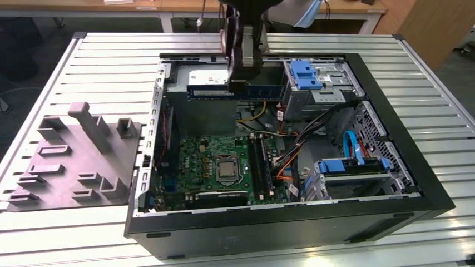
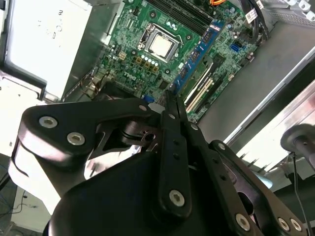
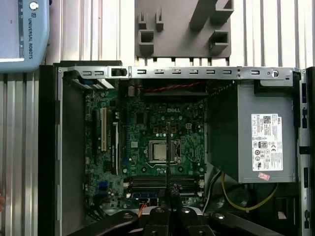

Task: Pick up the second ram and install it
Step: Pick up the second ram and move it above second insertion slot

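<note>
On the exterior view's left a grey moulded tray [image 1: 74, 158] lies on the slatted metal table [image 1: 415, 50], just beside the open black computer case [image 1: 297, 228]. Inside the case the green motherboard [image 1: 215, 161] lies flat, its near edge hidden behind the case wall. Above it hangs the arm [image 1: 245, 33], cut off at the picture's upper edge. Its gripper [image 1: 239, 84] is pinched narrow on the ram stick [image 1: 268, 89], a dark blue-green strip held level in the air, crosswise to the black slots [image 1: 257, 161]. The gripper hides the stick's middle. In the first wrist view the stick [image 3: 168, 157] seems to be the thin dark line running out from the gripper [image 3: 170, 196], though edge-on it is hard to make out. In the second wrist view the gripper [image 2: 170, 105] and its black linkage fill the lower part of the picture but leave most of the motherboard in view. Behind the stick sits the power supply [image 3: 246, 132], which carries a white printed label [image 3: 266, 142]. Farther right stand blue drive brackets [image 1: 304, 75]. Wooden desks [image 1: 186, 6] line the room beyond the table.
</note>
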### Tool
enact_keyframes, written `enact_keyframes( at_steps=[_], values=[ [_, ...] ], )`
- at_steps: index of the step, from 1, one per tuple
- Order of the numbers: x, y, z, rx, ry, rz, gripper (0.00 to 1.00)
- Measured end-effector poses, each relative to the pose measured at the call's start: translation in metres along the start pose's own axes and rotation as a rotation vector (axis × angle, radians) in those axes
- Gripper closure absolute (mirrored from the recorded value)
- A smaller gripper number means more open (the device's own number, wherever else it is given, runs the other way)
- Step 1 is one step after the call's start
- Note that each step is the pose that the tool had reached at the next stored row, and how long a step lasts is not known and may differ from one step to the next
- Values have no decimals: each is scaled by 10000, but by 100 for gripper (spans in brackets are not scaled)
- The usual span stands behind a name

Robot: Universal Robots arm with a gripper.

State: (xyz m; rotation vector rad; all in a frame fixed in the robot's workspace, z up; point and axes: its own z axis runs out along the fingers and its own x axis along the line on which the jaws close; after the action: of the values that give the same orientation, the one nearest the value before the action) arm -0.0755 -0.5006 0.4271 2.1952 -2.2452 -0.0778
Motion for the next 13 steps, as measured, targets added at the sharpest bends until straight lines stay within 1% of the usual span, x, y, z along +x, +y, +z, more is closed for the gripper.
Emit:
enact_keyframes(
  at_steps=[9,13],
  values=[
    [4,-81,161,0,-1,-4,89],
    [6,-98,233,-2,3,-69,89]
  ],
)
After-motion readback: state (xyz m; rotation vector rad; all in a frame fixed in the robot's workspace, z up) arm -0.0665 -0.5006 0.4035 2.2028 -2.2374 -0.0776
